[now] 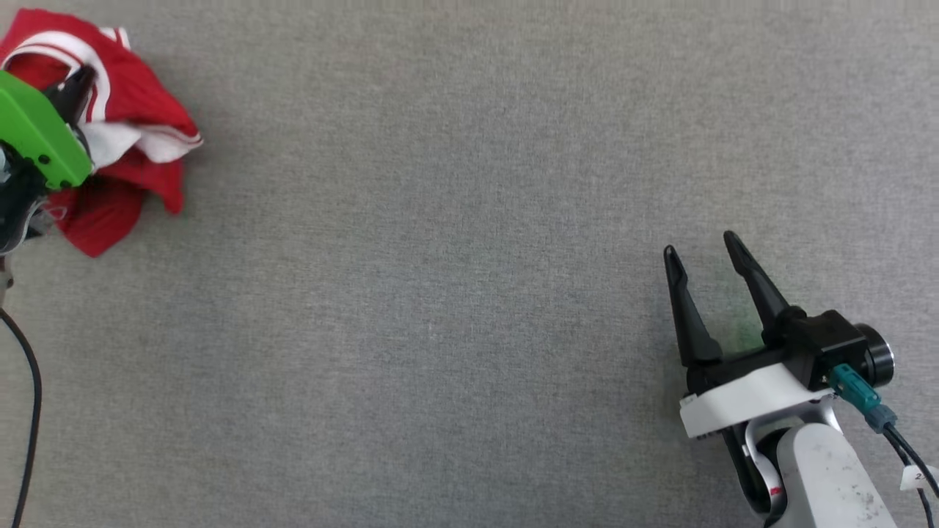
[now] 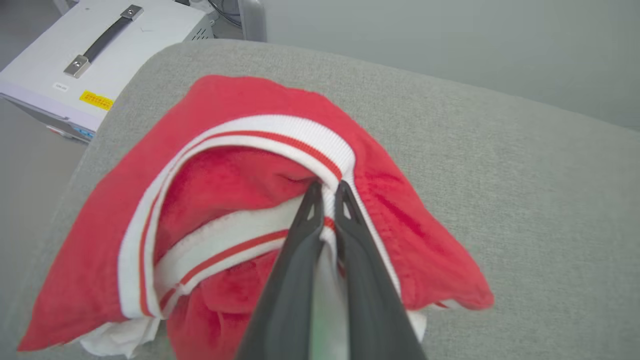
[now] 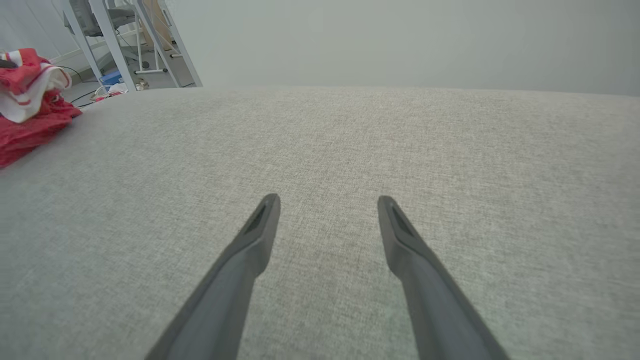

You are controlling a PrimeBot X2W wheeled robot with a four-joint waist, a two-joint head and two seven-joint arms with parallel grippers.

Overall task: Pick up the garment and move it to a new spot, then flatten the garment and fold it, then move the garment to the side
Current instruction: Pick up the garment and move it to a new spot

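The garment (image 1: 132, 110) is heaped at the far left of the counter (image 1: 455, 293), near a corner. The left gripper (image 2: 328, 192) is set on it, fingers (image 2: 300, 240) either side of a trim band. The right gripper (image 1: 700, 246) is held at the near right, well apart. A handled case (image 2: 100, 50) is seen beyond the corner.

This looks like a lab or a test room for robots, not a home. A big worktop (image 1: 469, 293) is covered in plain grey cloth. A pale robot arm (image 1: 821, 469) reaches over it, and its right tool (image 1: 699, 245) has 2 long dark fingers (image 1: 689, 315). Beside the worktop sits a pale machine box (image 2: 150, 30) with a black handle (image 2: 102, 40) and a yellow sticker (image 2: 96, 100). Farther off stand white metal frame legs (image 3: 112, 45), with cables (image 3: 75, 74) lying loose on the floor (image 3: 95, 87). The wall (image 3: 400, 40) is bare and pale.
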